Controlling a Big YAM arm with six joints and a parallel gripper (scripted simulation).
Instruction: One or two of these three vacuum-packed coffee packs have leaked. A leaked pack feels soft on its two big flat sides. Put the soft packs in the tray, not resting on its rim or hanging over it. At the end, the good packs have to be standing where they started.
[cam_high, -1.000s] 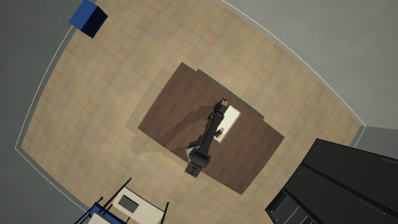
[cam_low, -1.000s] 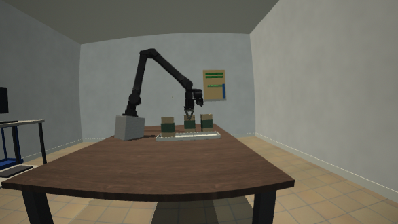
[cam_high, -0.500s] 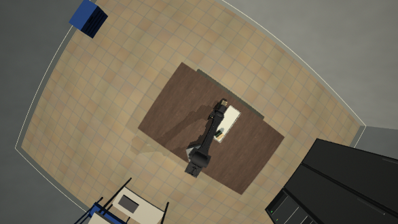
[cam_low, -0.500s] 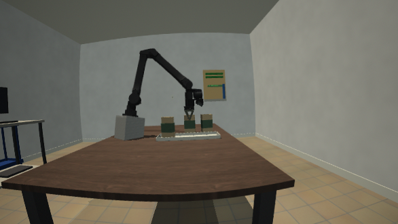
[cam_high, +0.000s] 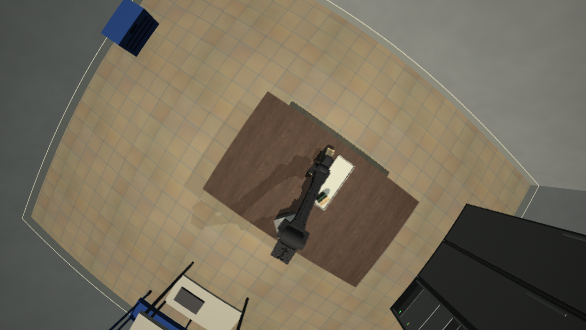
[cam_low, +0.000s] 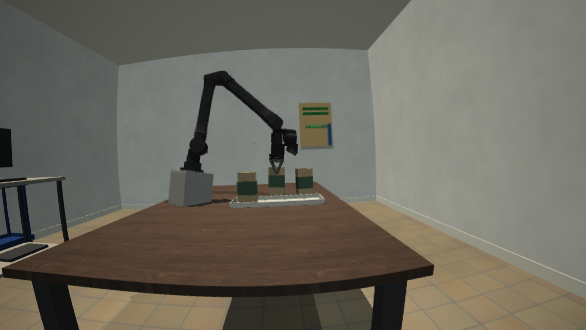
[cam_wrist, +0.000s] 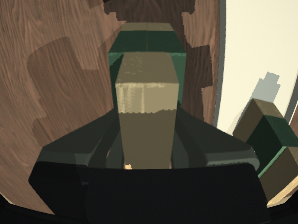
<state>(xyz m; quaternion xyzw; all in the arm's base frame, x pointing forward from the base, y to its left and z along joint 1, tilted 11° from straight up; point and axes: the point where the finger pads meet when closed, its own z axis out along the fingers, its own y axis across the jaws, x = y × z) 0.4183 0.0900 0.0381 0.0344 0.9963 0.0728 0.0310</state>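
My gripper (cam_low: 275, 167) is clamped on the top of the middle pack (cam_low: 276, 181), its two fingers pressing the pack's sides from above. That pack is held upright slightly off the table (cam_low: 225, 245), just behind the tray (cam_low: 300, 200), with the left-hand pack (cam_low: 247, 187) and the right-hand pack (cam_low: 304, 180) to either side, the left-hand one in the tray.

In the wrist view the held pack (cam_wrist: 147, 112) fills the centre: tan top, dark green band lower down. I can read no brand or lettering on it; the band looks plain at this resolution. A second pack (cam_wrist: 266, 139) shows at the right edge, tilted by the lens and cut off by the frame, against the pale tray floor (cam_wrist: 256, 36).

On the back wall hangs a poster (cam_low: 315, 125) with green bars near the top and a blue strip down its right side; whatever text it carries is too small to read.

From the top view the arm (cam_high: 309, 197) covers most of the packs. Only one tan pack top (cam_high: 329, 149) beyond the wrist and a green-and-tan pack (cam_high: 323, 196) beside the forearm are visible, and the tray (cam_high: 341, 172) is partly covered. The fingertips themselves are hidden there, and in the wrist view the gripper body blocks the lower frame.
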